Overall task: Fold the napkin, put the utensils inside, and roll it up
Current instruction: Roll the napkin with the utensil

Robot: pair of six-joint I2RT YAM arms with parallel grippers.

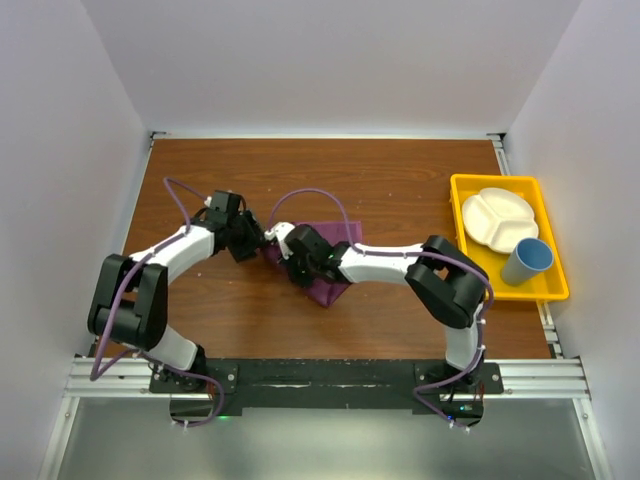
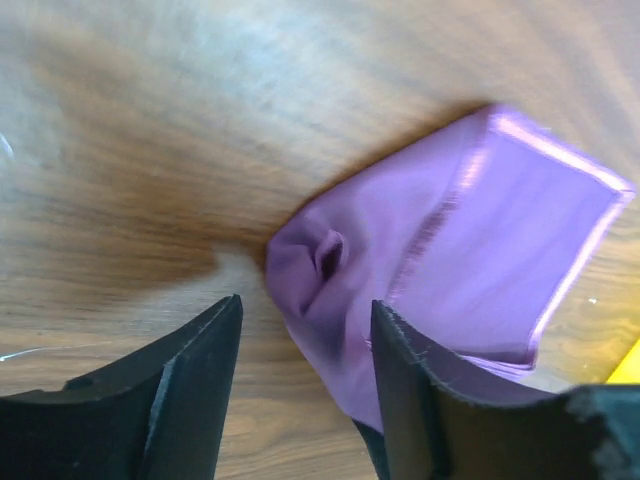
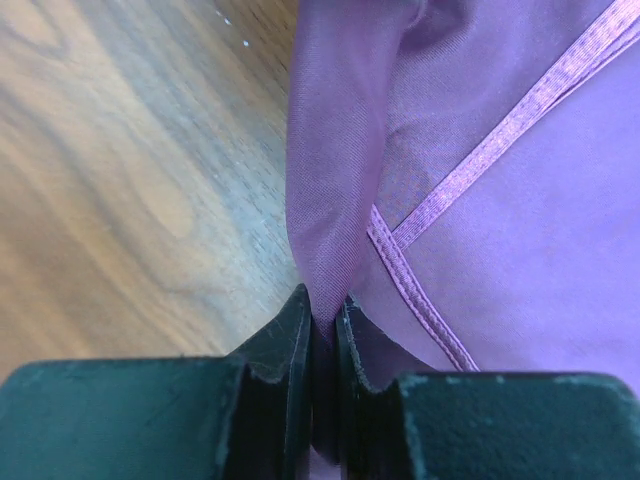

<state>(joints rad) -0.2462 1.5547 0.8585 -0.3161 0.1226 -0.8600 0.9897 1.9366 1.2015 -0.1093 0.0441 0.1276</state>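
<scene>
The plum-purple napkin [image 1: 328,290] lies folded mid-table, mostly hidden under the two wrists. My right gripper [image 3: 322,310] is shut on a raised fold at the napkin's [image 3: 500,200] edge, with the wood to its left; in the top view it [image 1: 287,258] sits at the napkin's left end. My left gripper [image 2: 305,320] is open, its fingers either side of the bunched corner of the napkin [image 2: 480,230], low over the table; in the top view it [image 1: 262,243] is just left of the right gripper. No utensils are in view.
A yellow tray [image 1: 555,288] stands at the right edge and holds a white divided plate [image 1: 498,218] and a blue cup [image 1: 527,262]. White walls enclose the brown wooden table [image 1: 400,180]. A corner of the tray shows in the left wrist view [image 2: 630,365].
</scene>
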